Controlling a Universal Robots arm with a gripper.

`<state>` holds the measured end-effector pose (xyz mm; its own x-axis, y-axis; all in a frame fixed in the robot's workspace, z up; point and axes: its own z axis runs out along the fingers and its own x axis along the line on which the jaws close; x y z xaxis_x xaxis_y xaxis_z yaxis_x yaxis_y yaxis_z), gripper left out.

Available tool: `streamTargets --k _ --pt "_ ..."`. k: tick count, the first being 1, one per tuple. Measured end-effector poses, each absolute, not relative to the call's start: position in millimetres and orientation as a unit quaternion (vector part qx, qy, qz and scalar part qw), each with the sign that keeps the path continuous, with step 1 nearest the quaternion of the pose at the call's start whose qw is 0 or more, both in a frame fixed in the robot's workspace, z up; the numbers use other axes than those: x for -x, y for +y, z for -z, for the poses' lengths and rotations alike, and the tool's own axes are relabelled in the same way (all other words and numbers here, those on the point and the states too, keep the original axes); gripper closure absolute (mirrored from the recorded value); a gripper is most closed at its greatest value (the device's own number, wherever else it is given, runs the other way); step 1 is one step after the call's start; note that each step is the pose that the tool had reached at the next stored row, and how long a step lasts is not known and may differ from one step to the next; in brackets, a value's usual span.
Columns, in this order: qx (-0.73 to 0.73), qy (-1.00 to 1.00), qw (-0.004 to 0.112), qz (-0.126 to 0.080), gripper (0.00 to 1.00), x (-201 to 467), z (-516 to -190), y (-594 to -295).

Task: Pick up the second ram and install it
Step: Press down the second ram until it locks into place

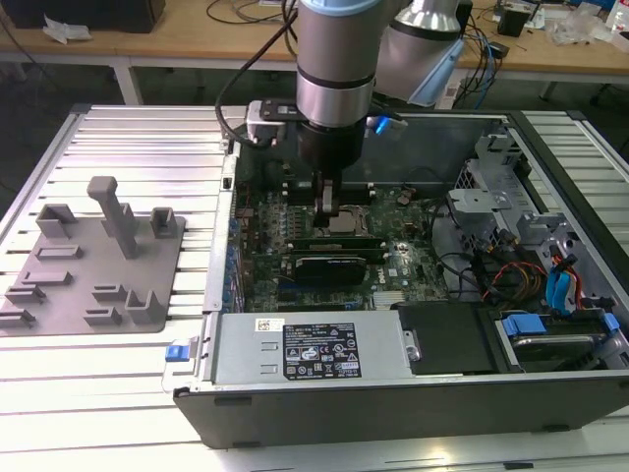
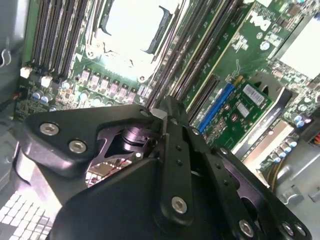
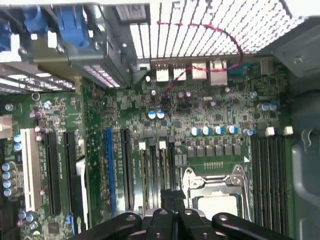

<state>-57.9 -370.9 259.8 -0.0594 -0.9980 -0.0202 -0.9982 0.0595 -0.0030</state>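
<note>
Low inside the open case (image 1: 295, 403), the second ram (image 1: 339, 237) is seen as a long, thin green stick set on edge, lying between the CPU socket (image 1: 346, 219) and the black expansion card (image 1: 334, 264), close to both. The gripper (image 1: 327, 205) is held just above the socket's edge, its fingers (image 3: 168, 196) drawn together with nothing seen between them. Open board is left toward the case's rear wall, while the drive cage (image 1: 491, 211) crowds the exterior view's right.

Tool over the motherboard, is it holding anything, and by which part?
No, it holds nothing. The tool hangs low over the memory slots beside the CPU socket.
</note>
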Motion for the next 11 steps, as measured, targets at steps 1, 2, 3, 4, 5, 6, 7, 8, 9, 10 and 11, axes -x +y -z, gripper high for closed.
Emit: streamTargets --k 1,2,3,4,5,6,7,8,9,10,11 --pt "0.686 0.728 0.008 -0.006 0.92 54.8 -259.8 -371.0" --pt "0.686 0.728 0.008 -0.006 0.92 47.7 -259.8 -370.9" --pt "0.686 0.728 0.008 -0.006 0.92 42.5 -259.8 -370.9" --pt "0.686 0.728 0.008 -0.006 0.92 39.0 -259.8 -370.9" --pt "0.686 0.728 0.008 -0.006 0.92 35.0 -259.9 -371.0" --pt "0.686 0.728 0.008 -0.006 0.92 29.2 -259.8 -371.0" --pt "0.686 0.728 0.008 -0.006 0.92 27.6 -259.8 -371.0" --pt "0.686 0.728 0.008 -0.006 0.92 25.8 -259.8 -371.0" --pt "0.686 0.728 0.008 -0.006 0.92 25.6 -259.8 -371.0" --pt "0.686 0.728 0.008 -0.006 0.92 25.4 -259.8 -371.0" --pt "0.686 0.728 0.008 -0.006 0.92 25.2 -259.8 -370.9"
